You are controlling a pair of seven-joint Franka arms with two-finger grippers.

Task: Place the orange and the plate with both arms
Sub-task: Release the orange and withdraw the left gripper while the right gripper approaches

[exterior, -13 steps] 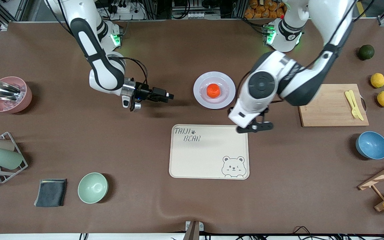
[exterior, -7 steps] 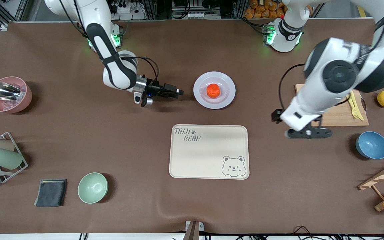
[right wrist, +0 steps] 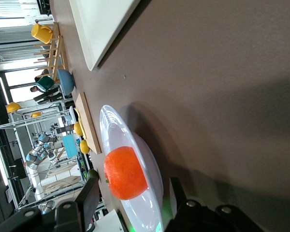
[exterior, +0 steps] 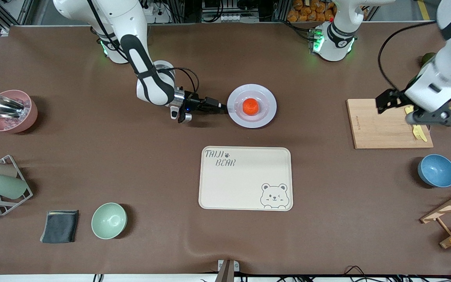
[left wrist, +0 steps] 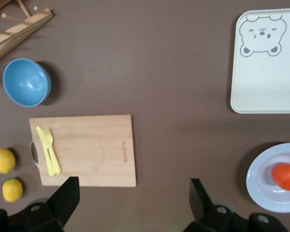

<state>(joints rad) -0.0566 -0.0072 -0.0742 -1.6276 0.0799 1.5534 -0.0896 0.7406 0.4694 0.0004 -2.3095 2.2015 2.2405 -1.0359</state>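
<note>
The orange (exterior: 250, 105) lies in the middle of the pale plate (exterior: 266, 116), which stands on the table farther from the front camera than the bear tray. My right gripper (exterior: 220, 108) is low at the plate's rim on the right arm's side. In the right wrist view the right gripper (right wrist: 135, 195) is open, with the plate's edge (right wrist: 111, 126) between its fingers and the orange (right wrist: 124, 173) just past them. My left gripper (exterior: 439, 116) is open and empty over the wooden cutting board; in the left wrist view the left gripper (left wrist: 133, 193) is high, and the plate (left wrist: 259, 186) and orange (left wrist: 286, 176) show off to one side.
The cream bear tray (exterior: 210, 196) lies nearer the front camera than the plate. A wooden cutting board (exterior: 378, 125) with yellow cutlery (exterior: 416, 131) and a blue bowl (exterior: 437, 170) are at the left arm's end. A green bowl (exterior: 109, 220), a grey cloth (exterior: 59, 226) and a pink bowl (exterior: 8, 111) are at the right arm's end.
My right gripper has moved along the table to the plate's rim. My left arm has swung away from the tray and plate to over the cutting board.
</note>
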